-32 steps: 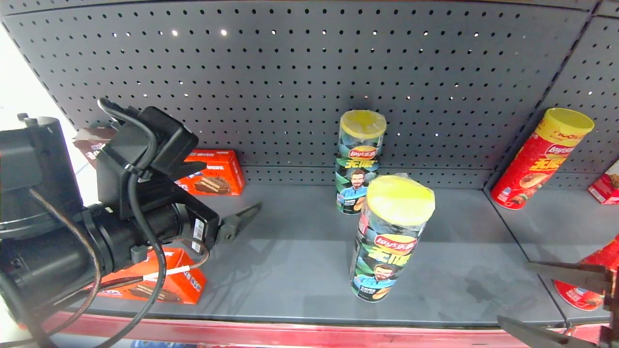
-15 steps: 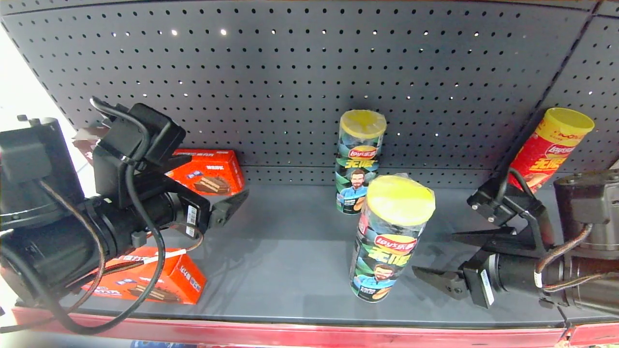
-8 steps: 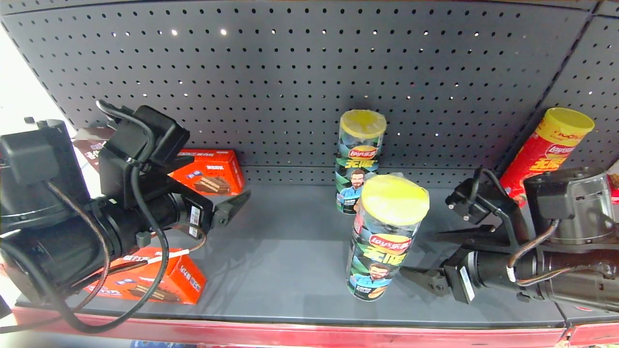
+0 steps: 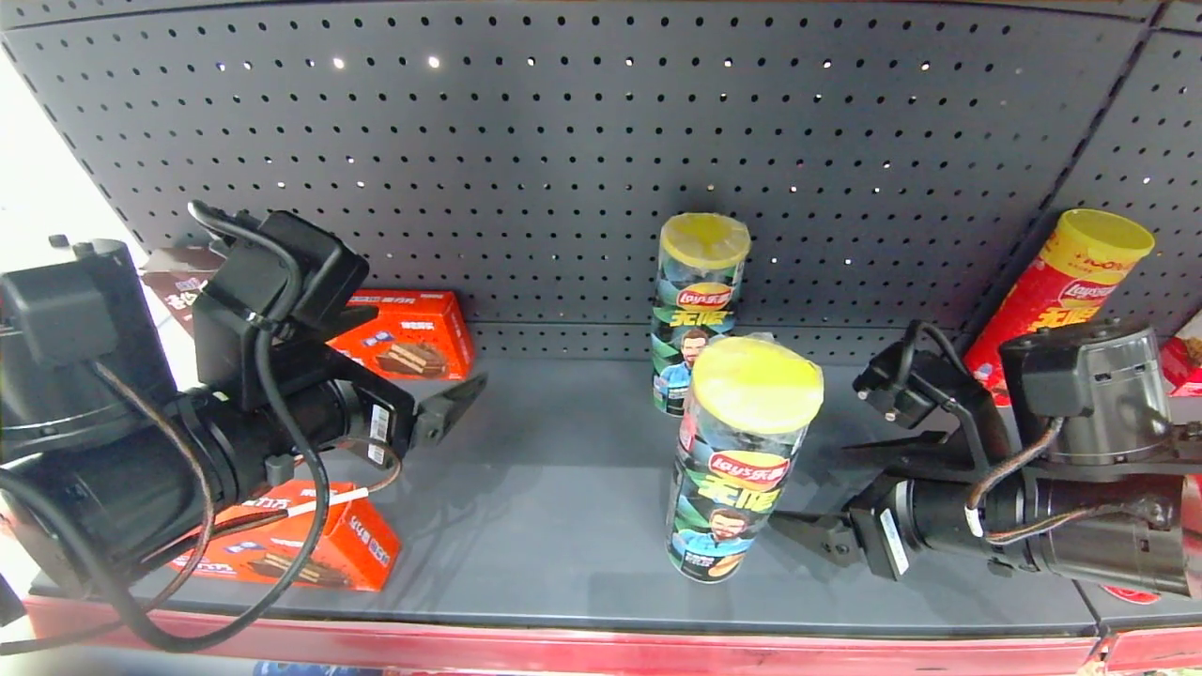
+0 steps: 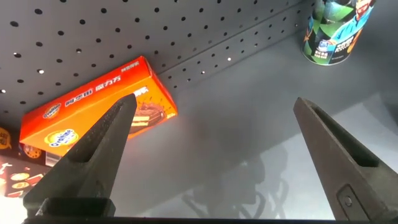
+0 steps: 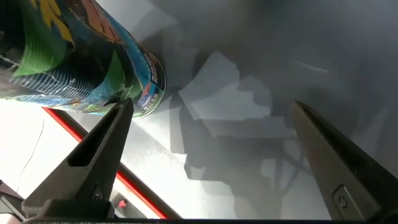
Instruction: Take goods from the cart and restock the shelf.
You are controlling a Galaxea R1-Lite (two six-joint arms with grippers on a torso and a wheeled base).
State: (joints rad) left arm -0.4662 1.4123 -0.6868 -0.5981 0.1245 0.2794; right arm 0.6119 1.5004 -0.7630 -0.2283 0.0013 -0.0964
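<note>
Looking down on a grey metal shelf backed by pegboard. At centre frame in the head view, near the shelf's front edge: the front chip can, green and blue under a yellow lid, standing on its base and perhaps leaning a touch toward frame left. Just behind it, against the pegboard: a 2nd can of the same kind. At upper right, in the next bay: a red chip can, tilted.

At lower right: the right pincer, spread wide and gripping nothing. Lower finger just beside the front chip can's foot; cannot tell whether touching. In the right wrist view, the can sits outside the gap, alongside 1 finger.

At frame left: the left pincer, equally wide and empty, hovering above the shelf between 2 orange wafer boxes, the rear box and the front box, well apart from the cans.

Judging by looks: a light, stiff cardboard tube, with glossy wrap likely slippery, tall and narrow, so easily toppled. Thin wall and brittle contents, so no hard squeeze. Best taken at mid-body, 1 finger on each side across the width, clear of the soft lid. For nudging into line, push low near the foot, not high.
</note>
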